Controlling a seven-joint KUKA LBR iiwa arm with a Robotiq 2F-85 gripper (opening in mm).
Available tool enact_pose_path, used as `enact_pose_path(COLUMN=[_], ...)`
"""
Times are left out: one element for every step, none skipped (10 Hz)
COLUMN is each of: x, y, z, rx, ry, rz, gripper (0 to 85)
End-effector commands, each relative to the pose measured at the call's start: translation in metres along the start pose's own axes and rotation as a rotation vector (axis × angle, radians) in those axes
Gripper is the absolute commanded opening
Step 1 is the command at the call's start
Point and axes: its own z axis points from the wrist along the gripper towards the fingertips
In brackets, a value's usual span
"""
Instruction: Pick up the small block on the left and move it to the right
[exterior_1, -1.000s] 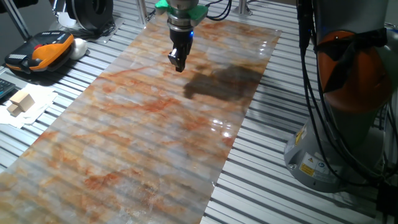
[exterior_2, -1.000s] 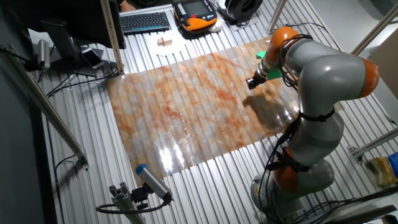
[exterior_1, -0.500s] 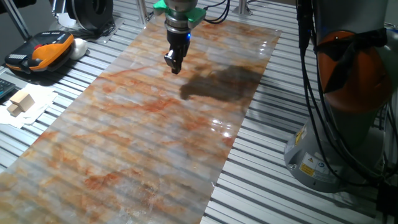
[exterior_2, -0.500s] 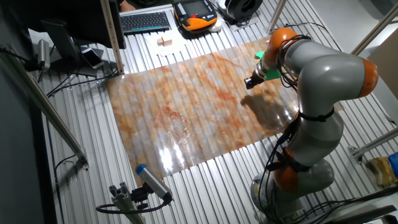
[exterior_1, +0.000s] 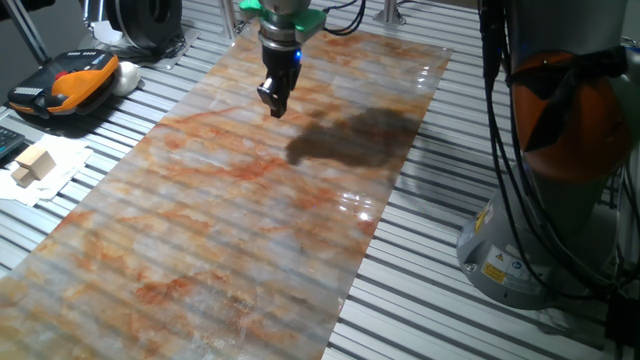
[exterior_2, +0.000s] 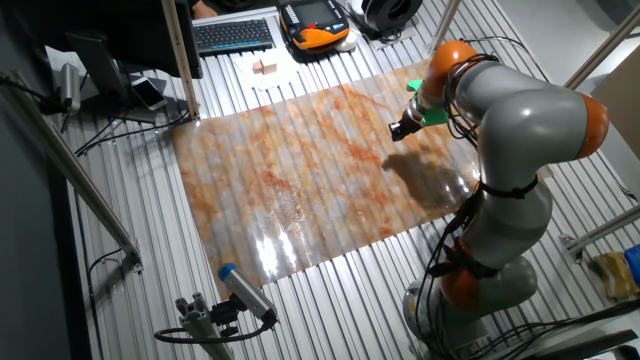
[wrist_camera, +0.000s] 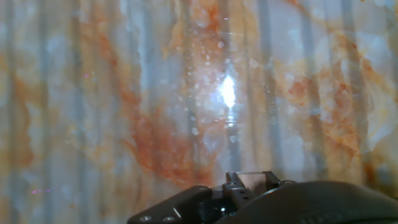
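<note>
My gripper (exterior_1: 272, 104) hangs just above the far part of the marbled orange-grey mat (exterior_1: 250, 230), its fingers close together. In the other fixed view it (exterior_2: 397, 130) is over the mat's right side (exterior_2: 300, 190). In the hand view the fingertips (wrist_camera: 249, 186) sit at the bottom edge with a small tan-brown square between them, which looks like the small block (wrist_camera: 252, 181). No block lies loose on the mat in any view.
Larger pale wooden blocks on white paper (exterior_1: 33, 163) lie off the mat's left edge, also seen in the other fixed view (exterior_2: 264, 67). An orange-black pendant (exterior_1: 65, 80) and a keyboard (exterior_2: 233, 35) lie beyond. The robot's base (exterior_1: 560, 150) stands to the right.
The gripper has moved steadily left and a little nearer the front over the mat, staying shut; its shadow moved with it.
</note>
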Motion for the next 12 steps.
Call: enact_pose_path(x=[-0.001, -0.002, -0.003, -0.003, -0.004, -0.004, -0.005, -0.006, -0.007, -0.007, -0.007, -0.006], y=[0.005, 0.012, 0.021, 0.029, 0.039, 0.048, 0.060, 0.071, 0.082, 0.093, 0.105, 0.114], z=[-0.003, -0.008, -0.015, -0.021, -0.027, -0.032, -0.036, -0.036, -0.036, -0.036, -0.037, -0.037], rx=[0.003, 0.005, 0.006, 0.007, 0.014, 0.021, 0.030, 0.036, 0.045, 0.049, 0.059, 0.063], ry=[-0.001, -0.001, -0.001, 0.002, 0.006, 0.009, 0.010, 0.011, 0.008, 0.007, 0.006, 0.004], rz=[0.003, 0.011, 0.023, 0.031, 0.042, 0.052, 0.062, 0.076, 0.090, 0.103, 0.120, 0.129], gripper=[0.0, 0.0, 0.0, 0.0, 0.0, 0.0, 0.0, 0.0, 0.0, 0.0, 0.0, 0.0])
